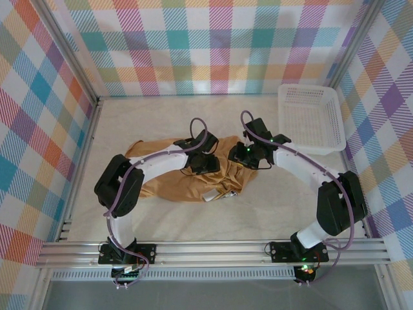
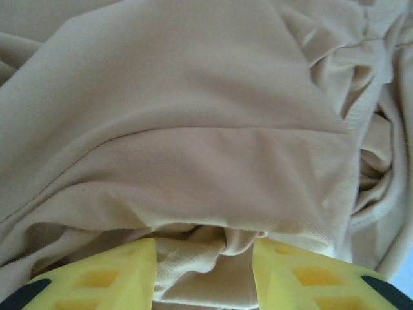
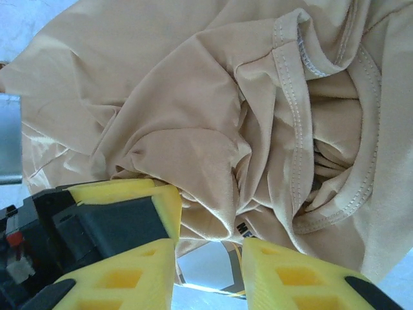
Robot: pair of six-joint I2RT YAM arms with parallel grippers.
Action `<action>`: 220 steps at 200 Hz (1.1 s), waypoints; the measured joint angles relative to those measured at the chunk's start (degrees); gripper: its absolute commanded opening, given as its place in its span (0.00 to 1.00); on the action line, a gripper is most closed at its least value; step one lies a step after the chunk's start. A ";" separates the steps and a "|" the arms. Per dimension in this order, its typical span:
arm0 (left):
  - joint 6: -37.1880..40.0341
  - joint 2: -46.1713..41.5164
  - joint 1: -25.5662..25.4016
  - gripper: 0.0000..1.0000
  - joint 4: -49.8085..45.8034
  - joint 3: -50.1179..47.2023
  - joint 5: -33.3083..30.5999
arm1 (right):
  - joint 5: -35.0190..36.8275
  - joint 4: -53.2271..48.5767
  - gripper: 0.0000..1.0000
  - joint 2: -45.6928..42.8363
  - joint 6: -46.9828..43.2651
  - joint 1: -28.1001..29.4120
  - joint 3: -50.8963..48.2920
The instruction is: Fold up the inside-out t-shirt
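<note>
- Tabletop (image 1: 258, 213): carries everything; white mesh basket (image 1: 308, 90) at far right, well apart from the garment.
- Inside-out t-shirt (image 1: 181, 187): tan, bunched in a heap mid-tabletop, under both wrists. Not flat, no clean fold visible.
- Left tool (image 2: 203, 258): low on the cloth, fingers apart, a loose ridge of fabric lying between them, not pinched.
- Right tool (image 3: 210, 258): fingers apart, just beside the crumpled neckline (image 3: 303, 129), nothing clamped.
- White label (image 1: 211, 196): at the near edge of the heap.
- Step, judged: early; spreading the shirt out before folding.
- Next, judged: each tool pinches an edge or seam, then pulls outward to flatten; risk of grabbing several layers.
</note>
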 measured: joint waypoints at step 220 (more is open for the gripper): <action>0.28 4.90 -1.09 0.01 -3.39 2.67 -4.09 | -4.79 1.44 0.42 7.65 -0.15 -0.15 0.28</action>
